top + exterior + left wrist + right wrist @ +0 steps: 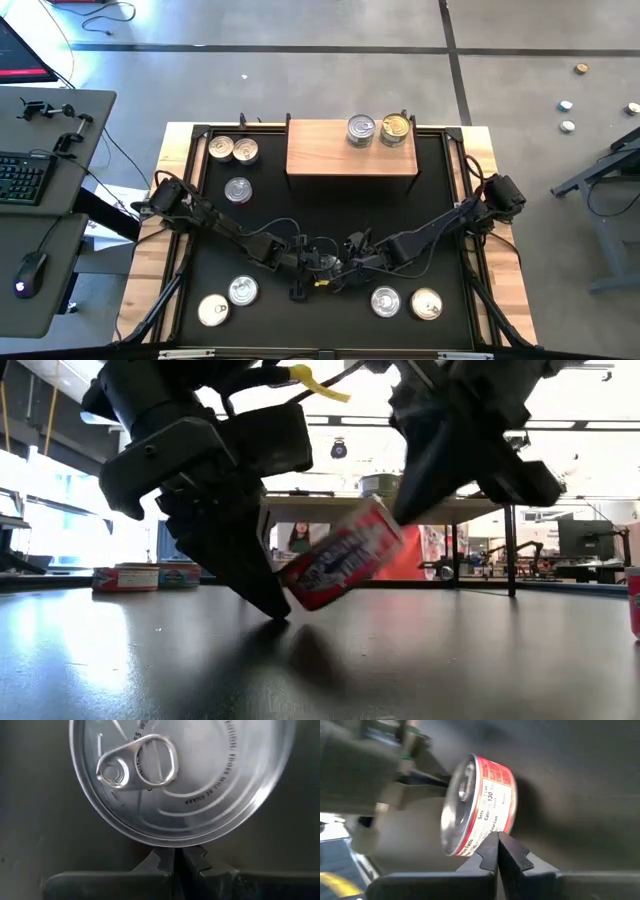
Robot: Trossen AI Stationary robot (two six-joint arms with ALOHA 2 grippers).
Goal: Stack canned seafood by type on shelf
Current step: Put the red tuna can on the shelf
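Observation:
A red-and-white labelled tin (340, 565) of canned seafood stands tilted at the middle of the black table, silver pull-tab lid (180, 775) facing my left gripper (174, 855). Both grippers are shut and meet it from opposite sides: my left gripper (272, 600) low at its lid side, my right gripper (496, 845) at its label side. The shelf (352, 150), a light-brown wooden board on thin black legs at the far edge, carries a silver-lidded tin (360, 130) and a gold-lidded tin (396, 128) standing flat on its top. My left gripper has its shut fingertips (172, 854) against the lower rim of the tin's lid (172, 844), slanting down from the table's left. The tin leans tilted over them; whether its lower edge rests on the table I cannot tell. My right gripper has its shut fingertips (496, 842) at the tin's labelled side wall (492, 827), slanting down from the table's right. In the low view the finger (425, 490) meets the tin's raised end (385, 515).
Three tins lie at the far left of the table (221, 148) (245, 150) (238, 189), two at the near left (243, 290) (213, 310) and two at the near right (386, 300) (427, 305). A desk with a keyboard (25, 175) stands beyond the table's left edge.

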